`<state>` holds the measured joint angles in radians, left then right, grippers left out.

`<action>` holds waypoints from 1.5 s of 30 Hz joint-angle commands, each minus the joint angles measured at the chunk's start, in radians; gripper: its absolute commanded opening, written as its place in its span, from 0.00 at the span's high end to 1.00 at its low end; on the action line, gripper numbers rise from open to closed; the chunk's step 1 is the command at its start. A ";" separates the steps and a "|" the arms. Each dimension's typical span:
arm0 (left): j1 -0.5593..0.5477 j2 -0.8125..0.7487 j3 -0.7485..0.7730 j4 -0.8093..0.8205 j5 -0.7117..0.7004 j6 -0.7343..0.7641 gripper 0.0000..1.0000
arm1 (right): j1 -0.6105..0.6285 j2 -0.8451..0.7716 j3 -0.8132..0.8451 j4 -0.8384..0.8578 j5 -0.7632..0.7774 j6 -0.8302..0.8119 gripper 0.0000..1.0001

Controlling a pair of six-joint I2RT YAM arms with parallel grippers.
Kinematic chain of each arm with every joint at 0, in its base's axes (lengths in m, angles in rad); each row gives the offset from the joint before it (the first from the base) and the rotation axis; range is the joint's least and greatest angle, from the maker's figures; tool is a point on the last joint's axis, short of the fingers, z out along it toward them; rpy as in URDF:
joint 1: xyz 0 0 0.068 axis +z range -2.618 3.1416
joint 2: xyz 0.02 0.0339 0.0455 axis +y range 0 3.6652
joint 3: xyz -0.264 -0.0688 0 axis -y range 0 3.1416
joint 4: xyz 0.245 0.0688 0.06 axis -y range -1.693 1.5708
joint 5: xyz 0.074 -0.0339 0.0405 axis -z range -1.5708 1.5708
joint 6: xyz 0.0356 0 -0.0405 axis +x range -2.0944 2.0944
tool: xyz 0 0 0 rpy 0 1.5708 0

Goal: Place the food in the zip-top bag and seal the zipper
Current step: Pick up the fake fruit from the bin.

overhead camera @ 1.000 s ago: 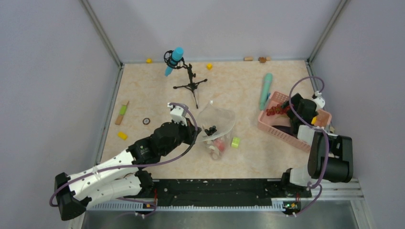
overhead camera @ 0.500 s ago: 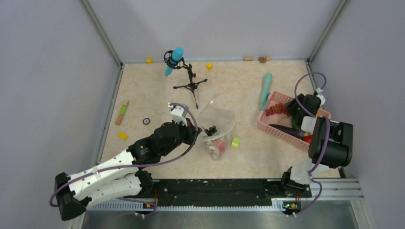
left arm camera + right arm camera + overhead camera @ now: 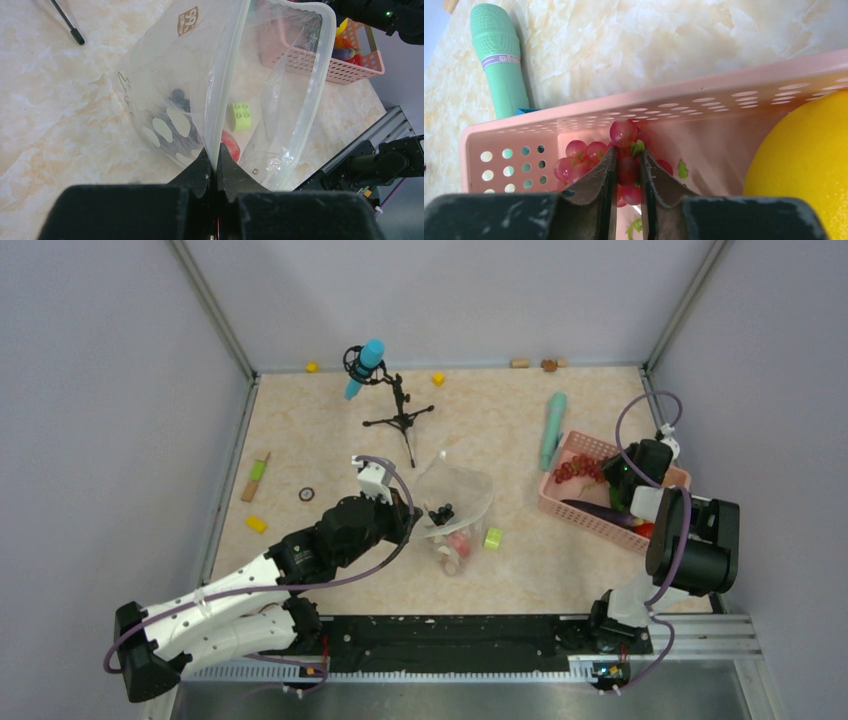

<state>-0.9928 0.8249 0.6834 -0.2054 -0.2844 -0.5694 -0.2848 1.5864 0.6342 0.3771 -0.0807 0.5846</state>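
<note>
From above, the bag [image 3: 465,490] lies in the middle of the counter [image 3: 330,440], with a dark piece [image 3: 440,512] and a red piece [image 3: 460,538] inside it. The left gripper [image 3: 414,521] is at the bag's left edge. A lime-green block [image 3: 493,538] sits on the counter just right of the bag. The pink basket [image 3: 560,502] stands at the right side, well apart from the bag. The right gripper [image 3: 612,476] reaches down into it, though this view does not show how its fingers stand. A red grape bunch [image 3: 572,472] is in the basket's far left part, and a long purple piece [image 3: 596,511] lies along its near side. A green toy microphone [image 3: 553,430] lies just beyond the basket's far left corner.

In the left wrist view, the left gripper [image 3: 216,165] is pressed together, pinching the bag [image 3: 160,65] by its zipper strip [image 3: 226,85]. The strip's other side curves away to the right, so the mouth stands open. The dark piece [image 3: 177,97] and the red piece [image 3: 231,146] show through the dotted plastic, and so does the lime-green block [image 3: 240,116]. The pink basket [image 3: 320,65] is at the far right.

In the right wrist view, the right gripper [image 3: 628,161] is inside the pink basket [image 3: 724,100]. Its fingers are nearly together and pinch the red grape bunch [image 3: 623,131], with a grape between them. A lemon [image 3: 809,155] fills the right side of the basket. The green toy microphone [image 3: 499,60] lies on the counter [image 3: 674,35] beyond the basket's left corner.
</note>
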 commanded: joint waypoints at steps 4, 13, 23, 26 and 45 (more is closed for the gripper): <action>0.003 -0.015 -0.004 0.015 0.007 0.013 1.00 | -0.002 -0.036 -0.020 0.009 -0.016 -0.016 0.93; 0.003 -0.023 -0.006 0.018 0.013 0.010 1.00 | -0.003 -0.108 -0.065 0.041 -0.028 -0.015 1.00; 0.003 -0.015 -0.007 0.022 0.019 0.011 1.00 | -0.002 -0.464 -0.149 -0.041 0.025 -0.030 1.00; 0.002 -0.016 -0.009 0.024 0.012 0.012 1.00 | -0.002 -0.597 -0.182 -0.043 0.038 -0.044 1.00; 0.003 -0.010 -0.005 0.024 0.003 0.024 1.00 | 0.015 -0.985 -0.038 -0.135 -0.413 0.144 1.00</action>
<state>-0.9928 0.8230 0.6804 -0.2047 -0.2771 -0.5648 -0.2836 0.6380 0.4740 0.2306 -0.2680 0.6247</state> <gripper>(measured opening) 0.012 0.031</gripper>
